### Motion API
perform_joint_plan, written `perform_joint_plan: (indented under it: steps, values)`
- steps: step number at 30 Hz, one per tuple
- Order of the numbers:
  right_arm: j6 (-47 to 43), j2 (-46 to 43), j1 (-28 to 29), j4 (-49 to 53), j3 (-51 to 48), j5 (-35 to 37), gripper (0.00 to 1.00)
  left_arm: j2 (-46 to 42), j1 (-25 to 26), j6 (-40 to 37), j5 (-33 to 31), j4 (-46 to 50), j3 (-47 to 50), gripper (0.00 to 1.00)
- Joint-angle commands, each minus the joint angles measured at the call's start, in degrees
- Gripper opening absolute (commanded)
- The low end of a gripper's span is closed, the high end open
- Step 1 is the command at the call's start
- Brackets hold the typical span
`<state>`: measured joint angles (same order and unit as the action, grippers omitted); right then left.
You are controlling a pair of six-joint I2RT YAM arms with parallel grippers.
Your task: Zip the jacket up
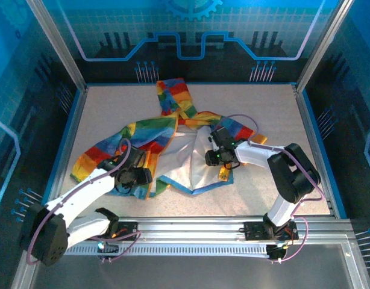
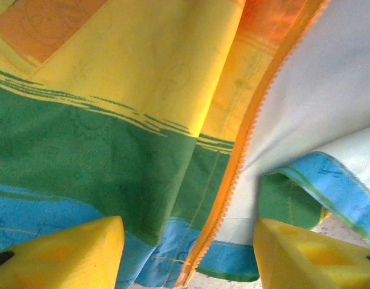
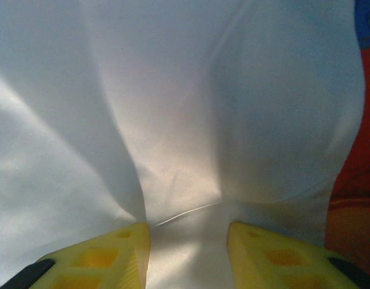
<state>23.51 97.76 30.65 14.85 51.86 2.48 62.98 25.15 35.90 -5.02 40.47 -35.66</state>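
Jacket point(image 1: 167, 129) lies open, mid-left on tabletop point(image 1: 269, 114), white lining point(image 1: 188, 159) up. Left gripper point(image 2: 188, 256) released, fingers spread either side of the orange zipper point(image 2: 242, 150) near the hem. Right gripper point(image 3: 188, 256) part open at bunched lining.

- No lettering, numbers or brand marks legible in any view.
- Far wall panel point(image 1: 112, 36): printed gear emblem point(image 1: 192, 6) at top centre, cut off by the frame edge. It is a graphic only.
- Below it, a blue circuit-style line point(image 1: 191, 51) runs left to right. It is a pattern, not text.
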Motion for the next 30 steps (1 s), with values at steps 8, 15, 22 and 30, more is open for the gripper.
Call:
perform_joint_plan:
  steps: [8, 15, 22, 30]
  values:
    - [-1.02, 0.02, -2.52, 3.51, 0.27, -0.37, 0.41, 11.60, 3.26, 1.87, -4.52, 0.37, 0.83, 0.61]
    - [-1.61, -5.59, -2.70, 6.18, 1.34, -1.35, 0.44, 9.23, 7.42, 2.26, -2.44, -1.31, -3.55, 0.07]
    - [-0.42, -12.63, -1.45, 10.66, 5.65, -3.73, 0.43, 3.16, 7.46, 2.09, 3.48, -3.83, -6.63, 0.00]
    - [8.87, -13.77, 7.96, 7.14, 6.85, -11.31, 0.37, 1.02, 7.11, 7.18, 9.69, -13.09, -2.58, 0.00]
